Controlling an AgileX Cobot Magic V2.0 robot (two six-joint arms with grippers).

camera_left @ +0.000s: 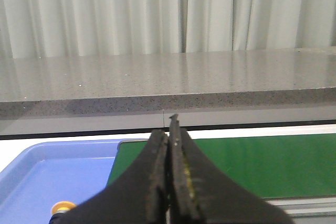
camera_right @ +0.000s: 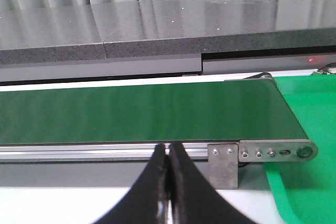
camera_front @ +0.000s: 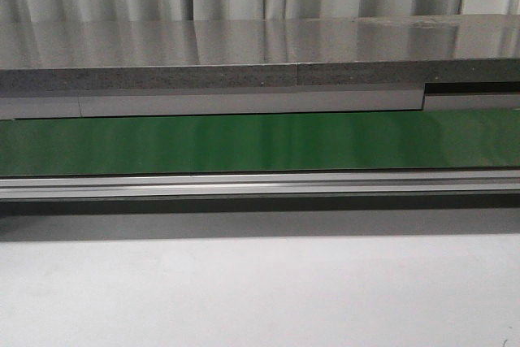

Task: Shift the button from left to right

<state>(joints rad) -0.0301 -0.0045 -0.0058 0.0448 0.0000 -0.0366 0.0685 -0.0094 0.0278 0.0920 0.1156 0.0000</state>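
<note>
Only the yellow-orange cap of the button (camera_left: 63, 206) shows, in the left wrist view, inside a blue tray (camera_left: 37, 171) next to the belt's end; its body is hidden behind my finger. My left gripper (camera_left: 168, 124) is shut and empty, above the tray's edge and the green belt (camera_left: 262, 163). My right gripper (camera_right: 168, 149) is shut and empty, in front of the belt's rail near the belt's other end (camera_right: 157, 111). Neither gripper nor the button shows in the front view, where the belt (camera_front: 260, 142) runs across.
A grey stone ledge (camera_front: 244, 46) runs behind the belt with curtains beyond. The aluminium rail (camera_front: 260, 184) fronts the belt. A metal bracket (camera_right: 223, 163) and roller end (camera_right: 303, 152) sit by a green surface (camera_right: 310, 182). White tabletop (camera_front: 260, 298) lies in front.
</note>
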